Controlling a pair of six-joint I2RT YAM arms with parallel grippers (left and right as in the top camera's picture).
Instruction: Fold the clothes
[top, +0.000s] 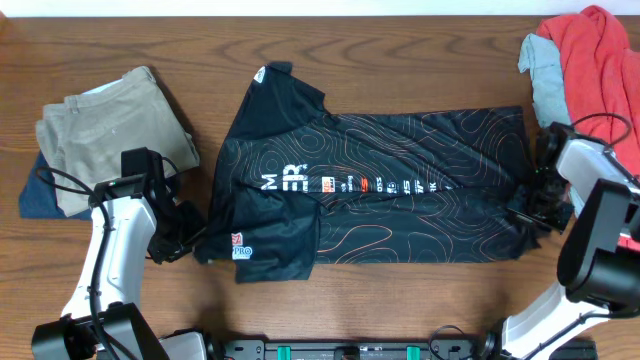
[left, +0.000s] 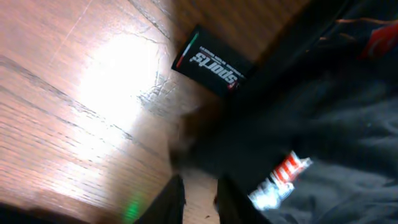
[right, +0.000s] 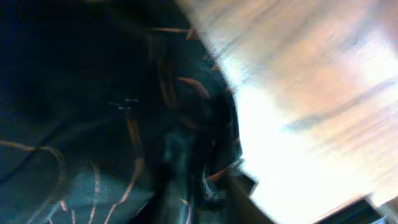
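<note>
Jersey (top: 400, 170) lies between left pincer (top: 187, 240) and low right pincer (top: 527, 208).

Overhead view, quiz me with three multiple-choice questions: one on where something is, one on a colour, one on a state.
1. Where do the beige trousers lie?
A in the middle of the table; B at its left end; C at its right end.
2. What colour are the thin lines on the jersey?
A green; B white; C orange.
3. How is the jersey lying?
A spread flat on the table; B bunched in a heap; C hanging in the air.

Answers:
1 B, they sit to the robot's left of the jersey.
2 C, orange contour lines cross the black cloth.
3 A, it lies flat mid-table with its sleeves out.
</note>
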